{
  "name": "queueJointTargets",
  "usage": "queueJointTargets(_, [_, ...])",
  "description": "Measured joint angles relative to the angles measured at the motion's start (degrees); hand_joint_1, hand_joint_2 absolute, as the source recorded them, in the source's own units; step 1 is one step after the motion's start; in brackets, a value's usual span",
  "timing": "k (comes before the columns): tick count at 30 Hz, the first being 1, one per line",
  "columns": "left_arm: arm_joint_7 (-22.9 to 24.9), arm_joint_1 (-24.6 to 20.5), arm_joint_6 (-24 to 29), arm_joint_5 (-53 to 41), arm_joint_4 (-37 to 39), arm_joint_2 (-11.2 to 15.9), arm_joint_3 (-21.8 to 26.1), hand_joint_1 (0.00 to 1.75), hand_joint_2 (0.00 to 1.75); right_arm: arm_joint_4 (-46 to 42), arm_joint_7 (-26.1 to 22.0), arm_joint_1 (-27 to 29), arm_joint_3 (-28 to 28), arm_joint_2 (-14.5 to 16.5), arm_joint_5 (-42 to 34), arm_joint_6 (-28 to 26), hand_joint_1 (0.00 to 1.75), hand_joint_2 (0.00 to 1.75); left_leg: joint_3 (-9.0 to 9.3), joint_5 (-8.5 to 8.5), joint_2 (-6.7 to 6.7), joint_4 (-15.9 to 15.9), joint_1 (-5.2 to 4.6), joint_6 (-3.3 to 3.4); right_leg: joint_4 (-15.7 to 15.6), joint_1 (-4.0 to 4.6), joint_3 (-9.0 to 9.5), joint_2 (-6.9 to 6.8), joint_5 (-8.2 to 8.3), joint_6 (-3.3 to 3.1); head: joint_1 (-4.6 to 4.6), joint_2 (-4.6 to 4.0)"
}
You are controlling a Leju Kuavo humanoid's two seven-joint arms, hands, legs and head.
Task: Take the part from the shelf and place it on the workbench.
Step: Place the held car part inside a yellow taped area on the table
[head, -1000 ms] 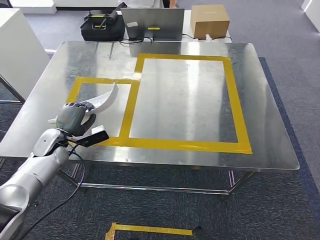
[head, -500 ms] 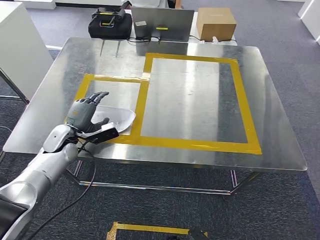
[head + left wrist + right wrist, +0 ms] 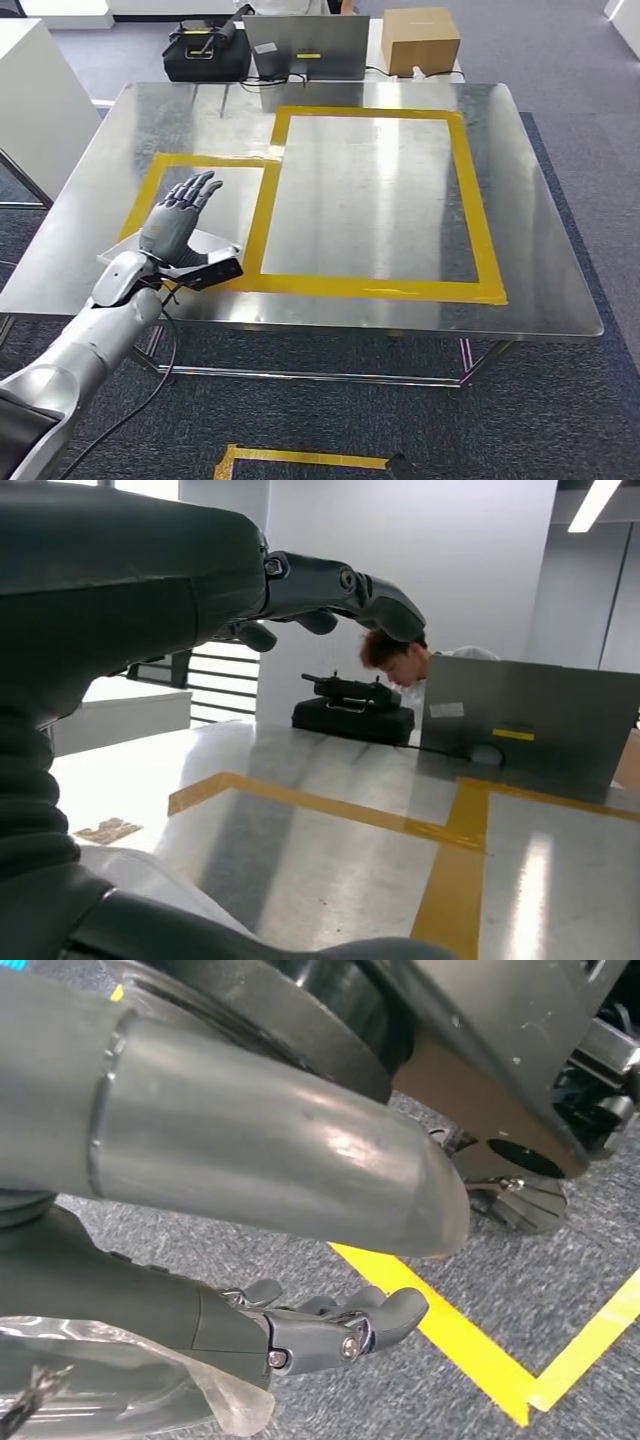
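Note:
The white curved part [image 3: 216, 245] lies on the steel workbench [image 3: 362, 200], at the near edge of the small yellow-taped square [image 3: 161, 162]. My left hand [image 3: 175, 220] hovers just above it with its fingers spread and holds nothing. The hand covers the middle of the part. In the left wrist view the fingers [image 3: 340, 585] stretch out over the table, with the pale part [image 3: 143, 875] below them. My right hand [image 3: 317, 1330] hangs beside my body over the carpet, fingers loosely extended and empty.
A black case [image 3: 205, 55], a grey laptop [image 3: 309, 47] and a cardboard box [image 3: 420, 40] stand along the far edge. A white cabinet [image 3: 34, 110] stands to the left. A person [image 3: 389, 655] sits behind the laptop. Yellow tape [image 3: 302, 460] marks the floor.
My left hand held the white part above the table, then set it down and let go. The fingers have spread, and the part now lies flat. The camera shifted slightly.

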Motion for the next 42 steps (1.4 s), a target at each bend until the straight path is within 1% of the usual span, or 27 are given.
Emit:
queueJointTargets(1, [-0.15, 0.12, 0.07, 0.00, -0.01, 0.01, 0.07, 0.00, 0.00, 0.00, 0.00, 0.03, -0.06, 0.00, 0.04, 0.00, 0.00, 0.00, 0.34, 1.16, 0.00, -0.90, 0.00, 0.10, 0.03, 0.00, 0.04, 0.02, -0.01, 0.00, 0.01, 0.00])
queueJointTargets(3, [-0.35, 0.13, 0.22, 0.01, -0.05, 0.01, 0.27, 0.00, 0.00, 0.00, 0.00, 0.01, -0.25, 0.00, 0.11, 0.02, 0.00, 0.00, 3.63, 5.18, 0.01, -8.09, -0.05, 0.55, 0.08, 0.01, 0.21, 0.05, -0.09, 0.10, 0.02, -0.01])
queueJointTargets(4, [-0.43, 0.08, 0.31, 0.01, -0.09, -0.01, 0.44, 0.00, 0.00, 0.00, 0.01, -0.05, -0.36, 0.01, 0.13, 0.04, 0.00, 0.00, 5.43, 6.53, 0.02, -11.87, -0.17, 0.78, 0.12, 0.10, 0.23, 0.07, -0.13, 0.25, 0.03, -0.01])
queueJointTargets(5, [-0.48, 0.04, 0.38, 0.01, -0.14, -0.03, 0.62, 0.00, 0.00, 0.00, 0.02, -0.10, -0.43, 0.01, 0.13, 0.06, 0.00, 0.00, 6.68, 7.24, 0.02, -14.55, -0.29, 0.98, 0.14, 0.16, 0.18, 0.08, -0.14, 0.48, 0.05, -0.01])
queueJointTargets(6, [-0.52, 0.04, 0.43, 0.02, -0.17, -0.05, 0.78, 0.00, 0.00, 0.00, 0.04, -0.14, -0.48, 0.02, 0.14, 0.08, 0.00, 0.00, 7.24, 7.27, 0.01, -15.83, -0.43, 1.14, 0.12, 0.20, 0.11, 0.08, -0.13, 0.74, 0.07, -0.01])
queueJointTargets(9, [-0.58, 0.06, 0.51, 0.03, -0.23, -0.07, 1.04, 0.00, 0.00, 0.00, 0.09, -0.14, -0.52, 0.04, 0.14, 0.10, 0.00, 0.00, 7.45, 7.47, 0.01, -16.51, -0.41, 1.90, -0.03, 0.22, -0.02, 0.06, -0.21, 1.69, 0.08, -0.01])
queueJointTargets(10, [-0.60, 0.00, 0.54, 0.04, -0.26, -0.11, 1.10, 0.00, 0.00, 0.00, 0.09, -0.11, -0.52, 0.04, 0.14, 0.10, 0.00, 0.00, 7.58, 7.73, 0.04, -16.78, -0.25, 2.27, 0.75, 0.23, -0.42, 0.03, -0.95, 1.97, 0.14, -0.01])
queueJointTargets(11, [-0.63, -0.04, 0.57, 0.09, -0.29, -0.20, 1.15, 0.00, 0.00, 0.00, 0.11, -0.10, -0.52, 0.04, 0.14, 0.13, 0.00, 0.00, 7.67, 8.00, 0.08, -17.02, -0.07, 2.62, 2.73, 0.24, -1.32, 0.00, -2.34, 2.18, 0.25, 0.00])
queueJointTargets(13, [-0.92, 0.04, 0.61, 0.36, -0.32, -0.44, 1.20, 0.00, 0.00, 0.00, 0.20, -0.09, -0.52, 0.04, 0.18, 0.20, 0.00, 0.00, 7.54, 8.27, 0.10, -17.06, -0.02, 2.98, 9.82, 0.15, -4.43, -0.05, -6.26, 2.46, 0.47, 0.00])
queueJointTargets(14, [-1.21, 0.20, 0.61, 0.61, -0.33, -0.53, 1.26, 0.00, 0.00, 0.00, 0.24, -0.07, -0.52, 0.04, 0.21, 0.27, 0.00, 0.00, 7.41, 8.33, 0.10, -17.01, -0.05, 3.04, 13.32, 0.12, -5.92, -0.05, -7.69, 2.58, 0.51, -0.01])
queueJointTargets(15, [-1.64, 0.38, 0.61, 0.97, -0.34, -0.59, 1.37, 0.00, 0.00, 0.00, 0.27, -0.02, -0.52, 0.04, 0.24, 0.33, 0.00, 0.00, 7.29, 8.37, 0.11, -16.93, -0.09, 3.05, 15.30, 0.11, -6.71, -0.05, -8.16, 2.68, 0.49, -0.01])
queueJointTargets(16, [-2.22, 0.52, 0.61, 1.46, -0.39, -0.66, 1.56, 0.00, 0.00, 0.00, 0.28, 0.06, -0.54, 0.04, 0.29, 0.39, 0.00, 0.00, 7.16, 8.39, 0.11, -16.79, -0.10, 3.03, 15.04, 0.10, -6.40, -0.06, -7.48, 2.72, 0.50, -0.01])
queueJointTargets(17, [-2.86, 0.60, 0.61, 2.00, -0.51, -0.73, 1.87, 0.00, 0.00, 0.00, 0.28, 0.12, -0.56, 0.04, 0.36, 0.43, 0.00, 0.00, 7.05, 8.40, 0.10, -16.63, -0.09, 3.00, 12.48, 0.08, -4.92, -0.08, -5.85, 2.70, 0.50, -0.01])
queueJointTargets(19, [-4.25, 0.66, 0.63, 3.19, -1.08, -0.90, 2.61, 0.00, 0.00, 0.00, 0.26, 0.08, -0.71, 0.04, 0.53, 0.46, 0.00, 0.00, 6.74, 8.36, 0.09, -16.15, -0.20, 2.73, 4.61, 0.07, -0.54, -0.09, -2.69, 2.53, 0.52, 0.00])
queueJointTargets(21, [-5.61, 0.78, 0.63, 4.38, -2.00, -1.01, 3.35, 0.00, 0.00, 0.00, 0.21, -0.09, -0.89, 0.04, 0.80, 0.54, 0.00, 0.00, 6.29, 8.56, 0.06, -15.75, -0.40, 2.12, 0.55, 0.16, 1.62, 0.00, -1.62, 2.12, 0.44, 0.00])
queueJointTargets(24, [-7.86, 1.82, -0.65, 7.34, -4.46, -1.12, 4.45, 0.00, 0.00, 0.01, 0.32, 0.12, -1.13, 0.05, 1.25, 0.62, 0.00, 0.00, 5.89, 8.84, 0.06, -15.64, -0.31, 1.05, 0.46, 0.22, 1.28, 0.08, -0.98, 1.11, 0.42, -0.01])
queueJointTargets(27, [-9.19, 3.19, -2.64, 9.86, -7.41, -1.16, 5.35, 0.00, 0.00, 0.02, 0.66, 0.27, -1.38, 0.07, 1.46, 0.73, 0.00, 0.00, 5.00, 6.02, 0.11, -13.54, -0.15, 0.36, 0.21, 0.01, 0.69, -0.12, -0.15, -0.02, 0.20, -0.02])
queueJointTargets(31, [-9.31, 3.52, -2.98, 10.22, -8.12, -1.18, 5.46, 0.00, 0.00, 0.02, 0.76, 0.28, -1.40, 0.07, 1.49, 0.78, 0.00, 0.00, 4.51, 4.68, 0.11, -12.13, -0.13, 0.24, 0.21, 0.01, 0.47, -0.13, 0.01, -0.19, 0.09, -0.01])
queueJointTargets(32, [-9.32, 3.72, -3.15, 10.37, -8.60, -1.20, 5.48, 0.00, 0.00, 0.02, 0.82, 0.29, -1.41, 0.07, 1.49, 0.78, 0.00, 0.00, 4.09, 3.80, 0.11, -10.87, -0.11, 0.18, 0.21, 0.02, 0.32, -0.15, 0.12, -0.22, 0.07, -0.01])
queueJointTargets(33, [-9.33, 4.57, -3.51, 10.59, -10.16, -1.29, 5.50, 0.00, 0.00, 0.02, 0.91, 0.32, -1.55, 0.08, 1.50, 0.79, 0.00, 0.00, 3.68, 2.05, 0.11, -7.83, -0.10, 0.12, 0.23, 0.06, -0.45, -0.21, 0.70, -0.23, 0.05, 0.00])
queueJointTargets(34, [-9.33, 5.42, -3.86, 10.80, -11.90, -1.38, 5.53, 0.00, 0.00, 0.02, 1.00, 0.36, -1.69, 0.09, 1.50, 0.80, 0.00, 0.00, 4.54, 1.06, 0.11, -6.72, -0.10, 0.21, 0.25, 0.12, -1.43, -0.26, 1.49, -0.21, 0.04, 0.00])
queueJointTargets(35, [-9.33, 6.18, -4.14, 11.01, -13.63, -1.45, 5.56, 0.00, 0.00, 0.02, 1.06, 0.39, -1.83, 0.11, 1.51, 0.81, 0.00, 0.00, 6.45, 0.79, 0.11, -7.43, -0.13, 0.43, 0.26, 0.19, -2.44, -0.29, 2.36, -0.13, 0.05, 0.00])
queueJointTargets(36, [-9.42, 6.84, -4.37, 11.40, -15.39, -1.53, 5.61, 0.00, 0.00, 0.02, 1.10, 0.42, -1.98, 0.14, 1.52, 0.86, 0.00, 0.00, 9.05, 0.77, 0.11, -9.75, -0.22, 0.77, 0.29, 0.30, -3.48, -0.32, 3.31, 0.03, 0.06, -0.01])
queueJointTargets(37, [-9.65, 6.91, -4.45, 11.94, -16.29, -1.60, 5.66, 0.00, 0.00, 0.01, 1.11, 0.41, -2.03, 0.17, 1.56, 0.94, 0.00, 0.00, 11.53, 1.86, 0.11, -13.85, -0.36, 1.11, 0.30, 0.39, -3.93, -0.32, 3.87, 0.28, 0.11, -0.01])
queueJointTargets(38, [-9.99, 7.08, -4.61, 12.68, -17.27, -1.69, 5.69, 0.00, 0.00, 0.01, 1.11, 0.41, -2.10, 0.20, 1.63, 1.08, 0.00, 0.00, 12.70, 2.35, 0.11, -16.09, -0.54, 1.40, 0.24, 0.41, -4.19, -0.36, 4.35, 0.62, 0.13, -0.01])
queueJointTargets(41, [-10.75, 9.04, -5.25, 14.98, -21.27, -1.83, 5.74, 0.00, 0.00, 0.01, 1.08, 0.56, -2.34, 0.35, 1.68, 1.45, 0.00, 0.00, 12.36, 3.74, 0.16, -17.11, -0.89, 2.31, -0.37, 0.12, -4.56, -0.42, 5.72, 1.84, 0.09, -0.01])
queueJointTargets(42, [-10.74, 10.05, -5.55, 15.75, -23.07, -1.83, 5.73, 0.00, 0.00, 0.02, 1.01, 0.66, -2.55, 0.40, 1.31, 1.47, 0.00, 0.00, 11.94, 4.49, 0.22, -17.37, -0.81, 2.69, -0.20, 0.05, -4.91, -0.35, 5.20, 2.17, 0.11, -0.02])
